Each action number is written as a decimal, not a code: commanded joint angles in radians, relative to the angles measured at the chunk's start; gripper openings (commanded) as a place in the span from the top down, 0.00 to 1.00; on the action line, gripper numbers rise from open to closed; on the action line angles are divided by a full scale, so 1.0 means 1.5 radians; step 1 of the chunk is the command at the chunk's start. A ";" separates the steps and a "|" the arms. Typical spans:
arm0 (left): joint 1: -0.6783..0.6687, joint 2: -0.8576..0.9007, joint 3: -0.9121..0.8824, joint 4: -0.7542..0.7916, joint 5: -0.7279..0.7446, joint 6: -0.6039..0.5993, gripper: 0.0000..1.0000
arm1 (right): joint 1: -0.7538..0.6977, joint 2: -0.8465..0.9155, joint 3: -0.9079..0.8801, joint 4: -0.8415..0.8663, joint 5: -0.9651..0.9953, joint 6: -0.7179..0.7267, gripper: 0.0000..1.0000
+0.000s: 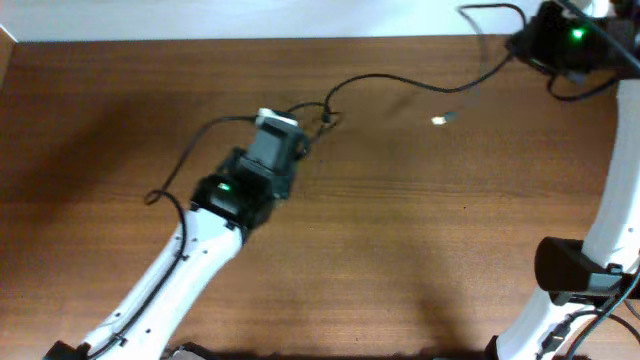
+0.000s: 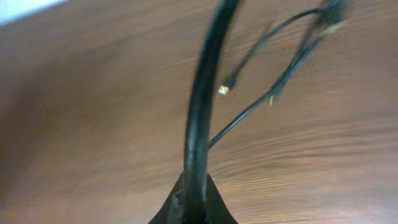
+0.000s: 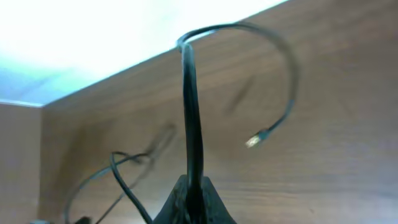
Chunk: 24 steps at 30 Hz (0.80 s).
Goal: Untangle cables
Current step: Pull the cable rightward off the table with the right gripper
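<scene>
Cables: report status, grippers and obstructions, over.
Left gripper shut on cable. Right gripper shut on cable. Knot beside left gripper. No obstruction seen.

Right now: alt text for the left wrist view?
The left gripper, shut at the bottom edge, pinches a black flexible cable that arcs up out of frame. Behind it, against the blurred brown wooden table, thin black strands run to a tangle at top right; one ends in a small metallic plug.
</scene>
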 commanded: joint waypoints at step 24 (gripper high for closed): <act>0.196 -0.007 0.001 -0.026 0.329 -0.115 1.00 | -0.095 -0.019 0.011 0.021 0.415 -0.029 0.96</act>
